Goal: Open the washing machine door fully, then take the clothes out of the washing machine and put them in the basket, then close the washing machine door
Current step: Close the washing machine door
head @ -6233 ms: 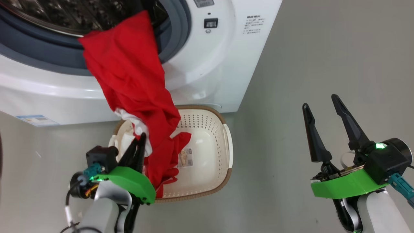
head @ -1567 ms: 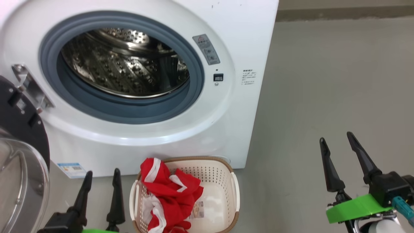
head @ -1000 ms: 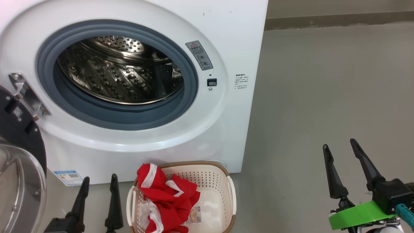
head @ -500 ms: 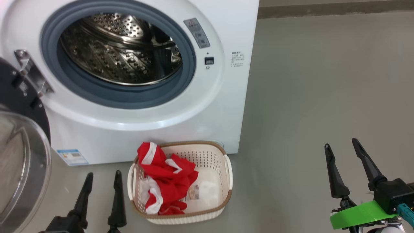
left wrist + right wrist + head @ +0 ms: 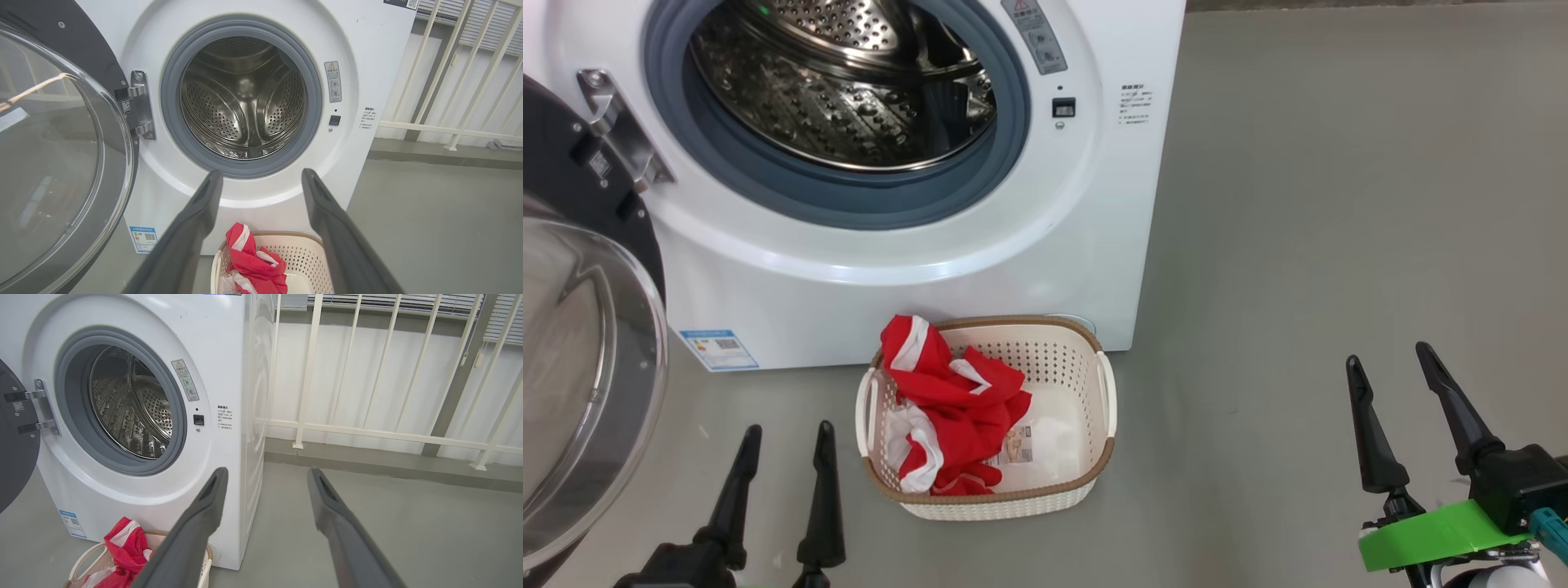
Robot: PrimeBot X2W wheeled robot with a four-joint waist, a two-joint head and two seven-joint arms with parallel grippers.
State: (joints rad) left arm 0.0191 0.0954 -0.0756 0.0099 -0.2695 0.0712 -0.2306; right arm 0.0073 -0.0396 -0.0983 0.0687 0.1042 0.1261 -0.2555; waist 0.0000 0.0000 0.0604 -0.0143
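The white washing machine (image 5: 1029, 245) stands in front of me with its steel drum (image 5: 243, 98) bare of clothes. Its door (image 5: 580, 351) hangs swung wide open at the left, glass bowl facing me, also in the left wrist view (image 5: 53, 155). On the floor before the machine sits the cream basket (image 5: 1086, 482) with the red and white clothes (image 5: 952, 400) bunched in its left half. My left gripper (image 5: 788, 433) is open, low and left of the basket, holding nothing. My right gripper (image 5: 1388, 363) is open over bare floor far to the right.
Grey floor (image 5: 1339, 204) stretches right of the machine. A white railing (image 5: 367, 428) and a wall run behind it. The open door takes up the room at my far left, close to my left arm.
The head camera has tilted down, so machine and basket sit higher in the picture. Earlier my left gripper let go of the red clothes, which now lie in the basket. Both grippers stay open.
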